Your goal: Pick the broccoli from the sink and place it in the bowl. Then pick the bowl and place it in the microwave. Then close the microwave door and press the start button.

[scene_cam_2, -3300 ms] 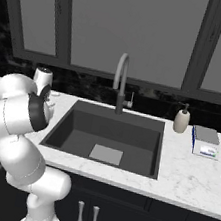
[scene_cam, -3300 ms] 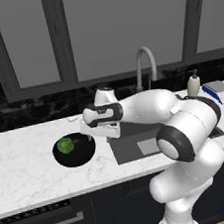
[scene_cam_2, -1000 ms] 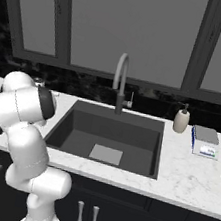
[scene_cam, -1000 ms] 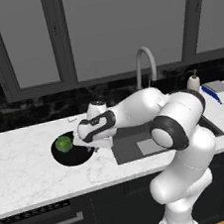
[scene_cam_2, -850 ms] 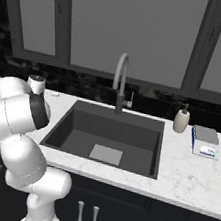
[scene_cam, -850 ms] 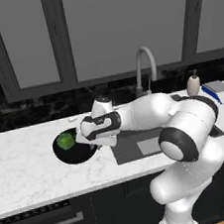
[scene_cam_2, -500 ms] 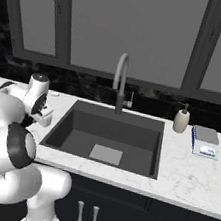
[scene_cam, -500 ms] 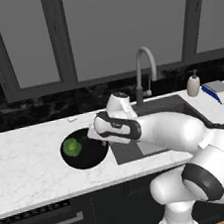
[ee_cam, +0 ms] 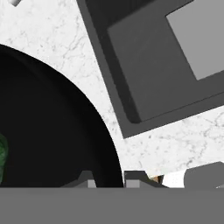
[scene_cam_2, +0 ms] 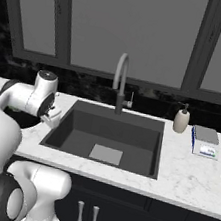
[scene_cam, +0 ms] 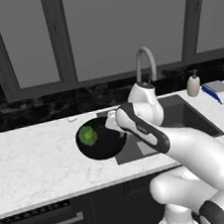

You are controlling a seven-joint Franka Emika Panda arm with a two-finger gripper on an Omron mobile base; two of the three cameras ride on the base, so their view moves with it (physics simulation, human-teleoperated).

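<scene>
You've got the bowl (scene_cam: 101, 138) by its rim on the side toward the sink (scene_cam_2: 111, 135). In the hand view the two tips sit nearly together w/ the bowl edge running up btwn them, one tip inside the rim, one outside, so the gripper (ee_cam: 109, 178) is pinched on the rim, narrow gap, nothing else in it.

Broccoli (scene_cam: 87, 135) is inside the bowl, on the far side from the fingers, away from the sink. Bowl looks raised and tilted above the counter (scene_cam: 35, 161), just left of the sink in the left base view; can't tell for sure if its base is off the marble.

What the next move turns on: the weight hangs out from the fingers, away from the sink, so the bowl may want to droop on that side. Keep the wrist level.

Vs half a sec ago: the bowl already looked raised and tipped toward the camera then; now it appears slightly higher and nearer the sink. Sink, faucet (scene_cam_2: 120, 81), soap bottle (scene_cam_2: 181, 119) unchanged.
</scene>
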